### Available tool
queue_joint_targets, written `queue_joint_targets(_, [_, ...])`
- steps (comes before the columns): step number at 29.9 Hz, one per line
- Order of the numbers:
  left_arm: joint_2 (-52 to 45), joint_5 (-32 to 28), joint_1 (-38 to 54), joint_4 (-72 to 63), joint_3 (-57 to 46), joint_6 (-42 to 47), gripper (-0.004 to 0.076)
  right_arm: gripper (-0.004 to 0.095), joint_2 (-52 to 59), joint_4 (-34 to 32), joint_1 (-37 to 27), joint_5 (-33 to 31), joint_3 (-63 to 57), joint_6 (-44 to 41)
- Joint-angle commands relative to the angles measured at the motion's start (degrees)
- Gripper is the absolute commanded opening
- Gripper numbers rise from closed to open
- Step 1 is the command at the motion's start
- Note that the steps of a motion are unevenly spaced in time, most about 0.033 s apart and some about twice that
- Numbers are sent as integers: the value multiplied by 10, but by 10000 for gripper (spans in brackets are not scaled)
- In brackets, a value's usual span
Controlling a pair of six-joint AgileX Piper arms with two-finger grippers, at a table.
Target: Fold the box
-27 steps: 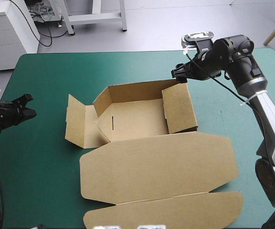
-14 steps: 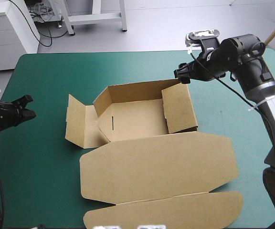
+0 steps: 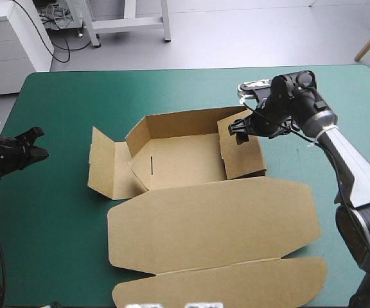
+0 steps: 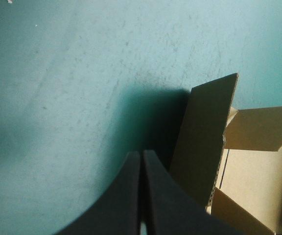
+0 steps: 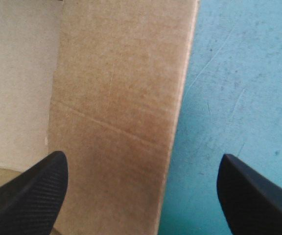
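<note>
Here, right gripper point(image 3: 239, 130) poised over the right wall of the box point(image 3: 178, 157), black fingers point(image 5: 28, 191) spread wide and clamping nothing. Between those fingers: the brown wall panel toward one finger, bare teal-green cover point(image 5: 229, 73) toward the other, with the panel's edge running roughly midway. Contact with the board: cannot tell.

Left gripper point(image 4: 141, 155) pressed shut, both fingers meeting in one pointed arch, empty, low over the cover. Ahead of it and off to one side: the box's left end flap, standing tilted, with the tray's inside beyond. Well apart from the board in the high view.

Box lying between the two grippers: an open tray with far and right walls raised, lid spread flat toward the table's near edge.
</note>
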State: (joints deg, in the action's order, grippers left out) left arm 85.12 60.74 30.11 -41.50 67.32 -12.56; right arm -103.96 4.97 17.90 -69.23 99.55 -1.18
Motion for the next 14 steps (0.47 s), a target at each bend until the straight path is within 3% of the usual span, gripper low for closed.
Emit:
queue_joint_targets(1, [-23, -3, 1, -31, 13, 5, -10, 769, -3, 3, 1, 17, 13, 8])
queue_joint_targets(14, [-23, -4, 1, -28, 13, 5, -10, 760, -34, 1, 1, 13, 9, -8])
